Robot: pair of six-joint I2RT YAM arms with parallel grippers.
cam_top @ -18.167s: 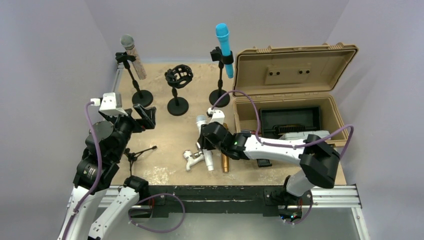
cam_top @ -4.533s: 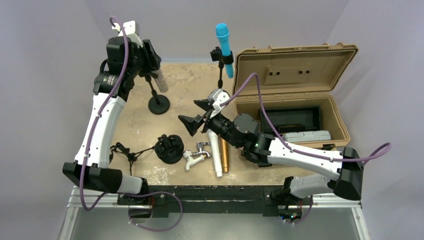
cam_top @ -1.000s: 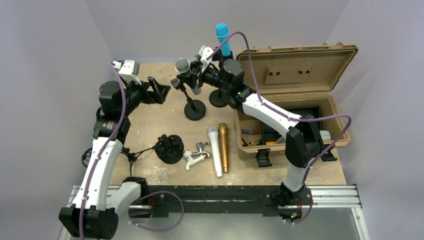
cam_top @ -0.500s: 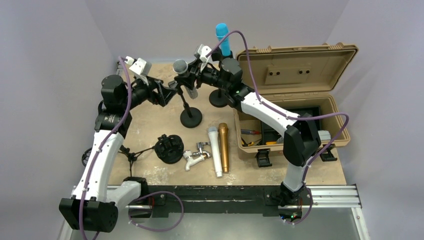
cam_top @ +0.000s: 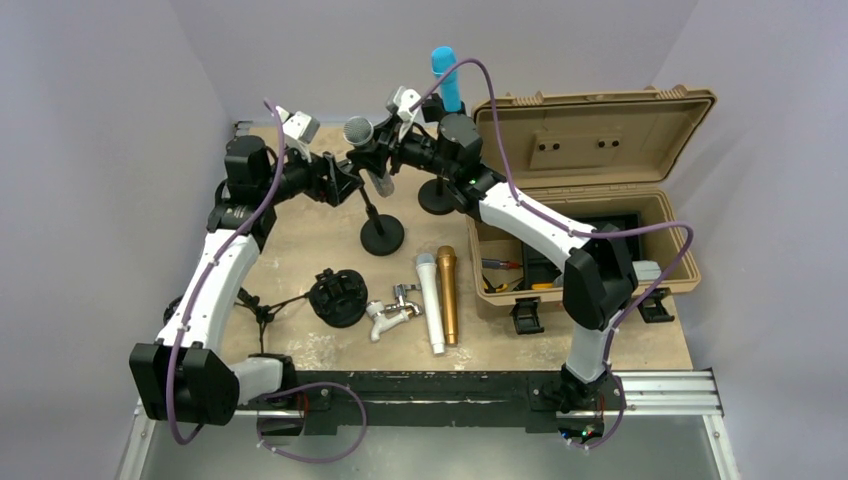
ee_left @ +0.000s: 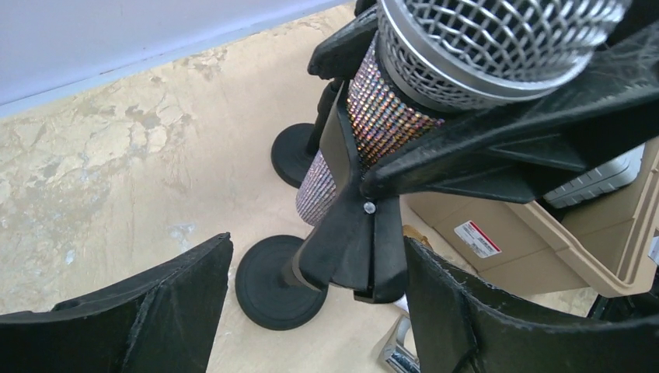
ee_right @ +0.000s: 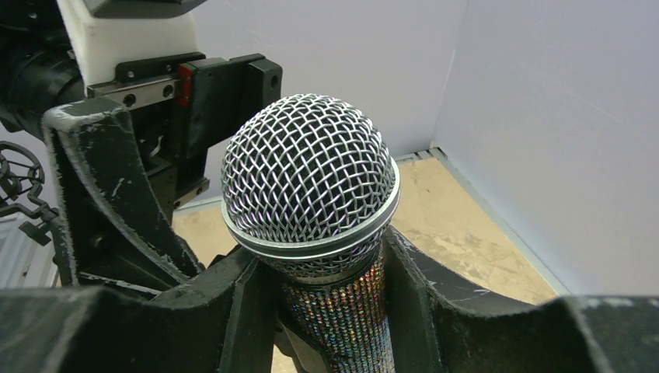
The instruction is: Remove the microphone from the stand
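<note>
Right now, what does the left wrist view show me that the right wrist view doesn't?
Only the left wrist view: the stand's round base on the table, a corner of the tan case, and the left gripper open, with a finger on each side of the stand and clear of it.

Only the right wrist view: the left gripper's white housing behind the microphone, and the walls beyond.

Both: the microphone's mesh head and glitter body, with the right gripper shut on it just below the head.
</note>
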